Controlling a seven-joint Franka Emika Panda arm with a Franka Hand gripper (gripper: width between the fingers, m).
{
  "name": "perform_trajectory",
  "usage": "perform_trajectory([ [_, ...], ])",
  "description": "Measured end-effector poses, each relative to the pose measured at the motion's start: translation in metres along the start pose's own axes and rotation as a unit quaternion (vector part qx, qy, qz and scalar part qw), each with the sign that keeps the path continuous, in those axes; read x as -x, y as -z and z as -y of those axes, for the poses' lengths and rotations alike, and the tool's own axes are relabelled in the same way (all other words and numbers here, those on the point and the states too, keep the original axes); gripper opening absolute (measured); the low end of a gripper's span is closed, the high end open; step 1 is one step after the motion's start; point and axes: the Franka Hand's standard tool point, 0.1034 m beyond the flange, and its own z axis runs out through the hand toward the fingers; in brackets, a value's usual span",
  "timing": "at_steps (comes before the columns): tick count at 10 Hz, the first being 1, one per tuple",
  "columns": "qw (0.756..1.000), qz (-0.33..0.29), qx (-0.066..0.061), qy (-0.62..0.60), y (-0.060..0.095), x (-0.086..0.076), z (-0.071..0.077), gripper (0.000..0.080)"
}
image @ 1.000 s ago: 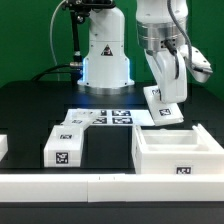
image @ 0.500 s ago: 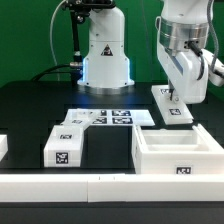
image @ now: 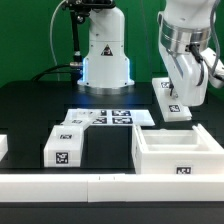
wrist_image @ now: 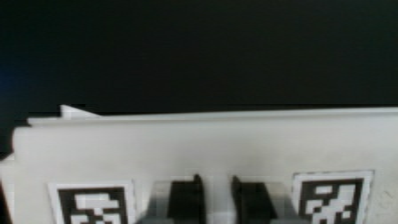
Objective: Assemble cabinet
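Observation:
The large white cabinet box (image: 180,152) with an open top lies at the front on the exterior view's right. My gripper (image: 179,92) is shut on a flat white tagged panel (image: 169,101) and holds it tilted above the table, behind the box. In the wrist view the panel (wrist_image: 214,150) fills the lower half, with a tag on either side of my gripper (wrist_image: 214,200), and the dark fingers (wrist_image: 178,200) stand against its face. A second white tagged piece (image: 68,140) lies at the front on the exterior view's left.
The marker board (image: 118,117) lies flat in the middle of the black table. A long white border rail (image: 90,186) runs along the front edge. The arm's white base (image: 105,55) stands behind. A small white part (image: 3,148) shows at the left edge.
My gripper has carried the panel toward the exterior view's right. The cabinet box and the other parts have not moved.

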Motion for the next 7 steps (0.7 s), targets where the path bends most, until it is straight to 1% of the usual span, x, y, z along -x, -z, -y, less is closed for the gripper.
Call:
perform_trajectory([
  [1,1.0,0.0,0.025,0.0,0.0,-0.0019,0.0019,0.0064],
  [2,1.0,-0.002,0.025,0.001,-0.0008,-0.0011,0.0046,0.0064],
  [3,1.0,-0.002,0.025,0.001,-0.0012,-0.0008,0.0043,0.0064],
  [4,1.0,-0.002,0.022,0.001,-0.0012,-0.0008,0.0052,0.0064],
  [5,1.0,-0.003,0.007,0.002,-0.0008,-0.0003,0.009,0.0064],
  [6,1.0,-0.004,0.007,0.002,-0.0016,-0.0003,0.0086,0.0064],
  [7,1.0,-0.003,-0.003,-0.002,-0.0004,-0.001,0.0107,0.0064],
])
